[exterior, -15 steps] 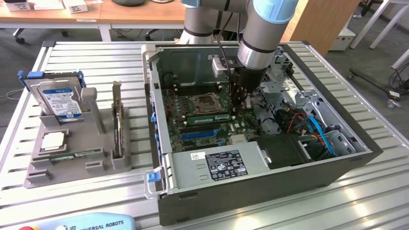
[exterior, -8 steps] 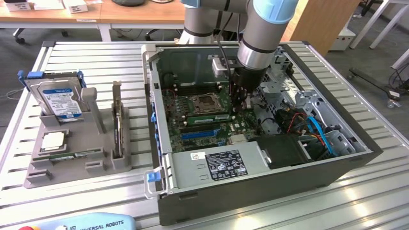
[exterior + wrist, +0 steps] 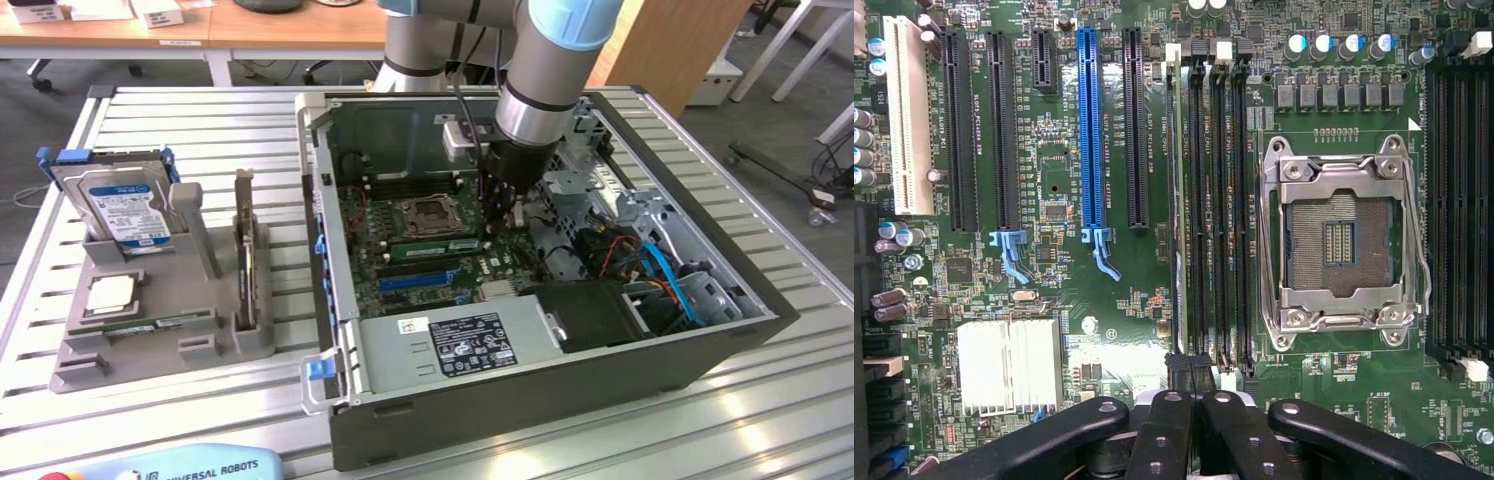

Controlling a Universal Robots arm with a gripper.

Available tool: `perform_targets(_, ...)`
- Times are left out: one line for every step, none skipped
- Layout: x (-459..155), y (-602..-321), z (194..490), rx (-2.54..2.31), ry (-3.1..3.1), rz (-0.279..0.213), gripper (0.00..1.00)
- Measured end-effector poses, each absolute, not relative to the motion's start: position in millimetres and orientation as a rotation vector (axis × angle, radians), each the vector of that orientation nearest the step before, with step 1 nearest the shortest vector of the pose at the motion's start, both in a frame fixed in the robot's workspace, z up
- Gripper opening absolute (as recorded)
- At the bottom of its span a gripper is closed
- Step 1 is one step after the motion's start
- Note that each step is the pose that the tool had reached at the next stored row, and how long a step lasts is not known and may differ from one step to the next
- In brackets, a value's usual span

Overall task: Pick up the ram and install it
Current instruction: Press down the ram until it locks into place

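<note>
The ram [image 3: 443,244] is a thin green stick standing on edge in a memory slot beside the processor socket [image 3: 430,213], inside the open computer case [image 3: 534,390]. In the wrist view the ram [image 3: 1175,200] shows edge-on as a pale line in the slot nearest the blue connector. My gripper [image 3: 502,212] hangs down into the case at the end of the ram towards the exterior view's right. Its black fingertips [image 3: 1176,368] are pressed together with no gap, right over that end. Whether they touch the stick I cannot tell.
A grey holder [image 3: 160,340] on the slatted table at the exterior view's left carries a hard drive [image 3: 127,205], a square silver chip [image 3: 114,292], an upright card [image 3: 244,265] and a thin green strip [image 3: 147,323]. Cables and drive bays [image 3: 641,265] crowd the case's right side.
</note>
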State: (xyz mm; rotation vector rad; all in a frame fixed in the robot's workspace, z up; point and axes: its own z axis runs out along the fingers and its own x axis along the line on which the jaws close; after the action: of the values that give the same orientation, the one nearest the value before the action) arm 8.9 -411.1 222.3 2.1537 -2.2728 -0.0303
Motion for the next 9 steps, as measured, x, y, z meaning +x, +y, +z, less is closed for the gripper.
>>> perform_targets(8.9, -411.1, 222.3, 2.154, -2.273, -0.030, 0.10)
perform_targets(8.9, -411.1, 222.3, 2.154, -2.273, -0.030, 0.10)
perform_targets(8.9, -411.1, 222.3, 2.154, -2.273, -0.030, 0.10)
perform_targets(8.9, -411.1, 222.3, 2.154, -2.273, -0.030, 0.10)
perform_targets(8.9, -411.1, 222.2, 2.154, -2.273, -0.030, 0.10)
perform_targets(8.9, -411.1, 222.2, 2.154, -2.273, -0.030, 0.10)
perform_targets(8.9, -411.1, 222.3, 2.154, -2.273, -0.030, 0.10)
perform_targets(8.9, -411.1, 222.4, 2.154, -2.273, -0.030, 0.10)
perform_targets(8.9, -411.0, 222.8, 2.154, -2.273, -0.030, 0.10)
